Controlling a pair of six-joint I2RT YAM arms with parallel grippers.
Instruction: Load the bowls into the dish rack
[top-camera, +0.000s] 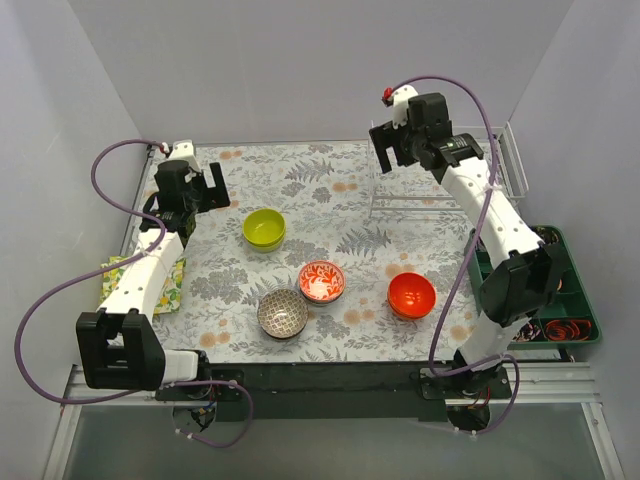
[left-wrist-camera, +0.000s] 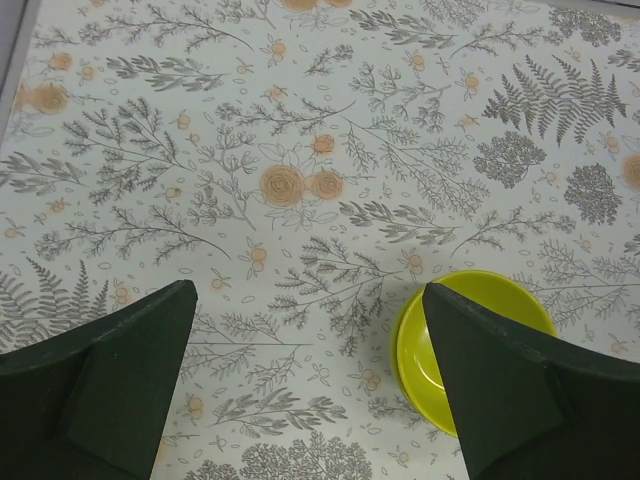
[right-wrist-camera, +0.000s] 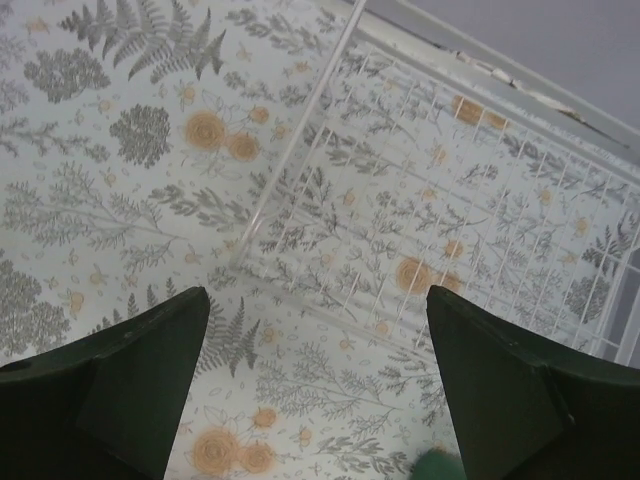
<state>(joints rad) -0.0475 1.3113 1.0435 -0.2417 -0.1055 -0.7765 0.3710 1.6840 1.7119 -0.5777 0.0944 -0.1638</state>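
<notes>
Both pincers stood wide, nothing held: left pincer (left-wrist-camera: 308, 300) hung above the tabletop (top-camera: 330, 200) just beside the green bowl (top-camera: 264, 229), right pincer (right-wrist-camera: 318, 295) above the rack's (top-camera: 440, 190) near corner. The green bowl looked like two nested. The red-white bowl (top-camera: 321, 282) and dark bowl (top-camera: 282, 313) were touching or nearly so, and the orange bowl (top-camera: 411, 294) sat apart; all upright mid-tabletop, well short of the empty rack at the back right. The bowls were probably rigid, light, glossy and slippery, and chippable if ceramic. Best hold judged: pinch the rim, one finger inside. Flat floral cover; plain walls (top-camera: 300, 70) close on three sides, tray (top-camera: 570, 290) right, cloth (top-camera: 165, 290) left.
</notes>
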